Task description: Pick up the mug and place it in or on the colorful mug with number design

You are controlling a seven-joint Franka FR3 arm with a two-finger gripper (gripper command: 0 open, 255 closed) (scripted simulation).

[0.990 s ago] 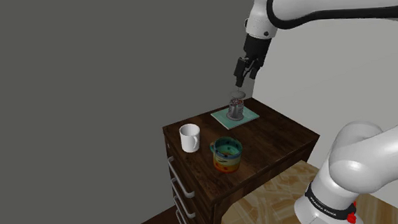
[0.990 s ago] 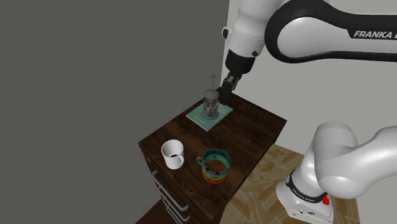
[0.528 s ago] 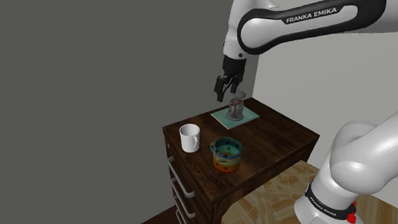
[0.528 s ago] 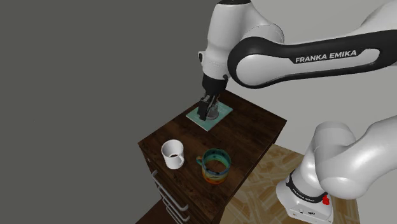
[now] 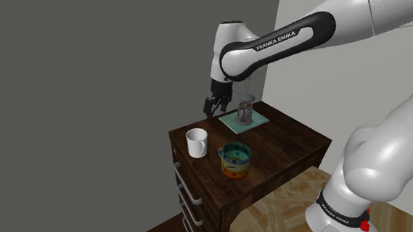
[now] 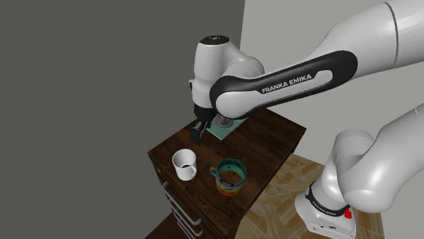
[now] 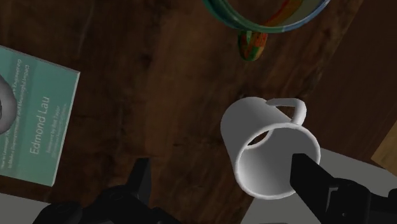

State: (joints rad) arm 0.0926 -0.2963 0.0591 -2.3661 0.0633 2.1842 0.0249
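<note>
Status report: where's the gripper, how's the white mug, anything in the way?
Gripper open, empty, hovering above and beside the white mug. Mug upright, untouched, next to the colorful mug. French press on its book stands aside.

A strip of bare dark desk [image 5: 290, 142] is seen between the white mug [image 5: 196, 143] and the teal book [image 5: 259, 120]. The tool [image 5: 212, 108], its fingers spread, is hung in the air over that strip. A tall press pot [image 5: 245, 111] is set on the book, close beside the tool. The white mug and the colorful mug [image 5: 236, 159] are separated by a narrow gap, and both mouths are open upward.
</note>
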